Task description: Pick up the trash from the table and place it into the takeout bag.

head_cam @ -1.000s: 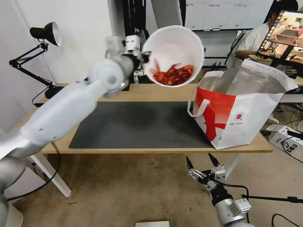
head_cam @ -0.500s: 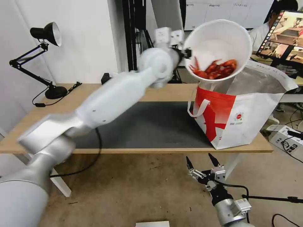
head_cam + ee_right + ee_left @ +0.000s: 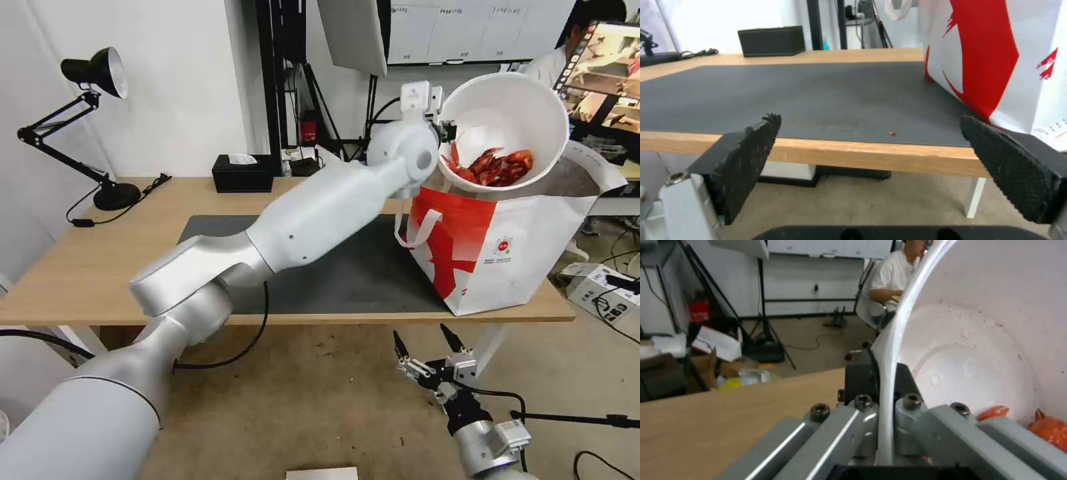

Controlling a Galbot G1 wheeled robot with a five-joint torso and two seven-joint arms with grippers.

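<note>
On the far left of the bench, well away from the takeout bag, a black desk lamp stands on its round base. Closer to the bag, at the bench's back edge, sits a black tissue box with a white tissue poking out. A dark grey mat covers the middle of the light-wood top and runs under the bag's near corner; in the right wrist view a tiny red scrap lies on the mat, near the bench's front edge and a little away from the bag's red panel. The left arm reaches diagonally across the mat toward the bag, and the left hand is clamped on the rim of the white bowl, with the rim pinched between its fingers in the left wrist view. The bowl is tilted steeply, mouth toward the camera, held over the open top of the bag with its lower edge at the bag's rim; red crayfish shells are heaped in its low side. The bag stands on the bench's right end, foil lining showing. Below the bag and in front of the bench edge, the right hand hangs over the floor, its black fingers spread apart and holding nothing.
</note>
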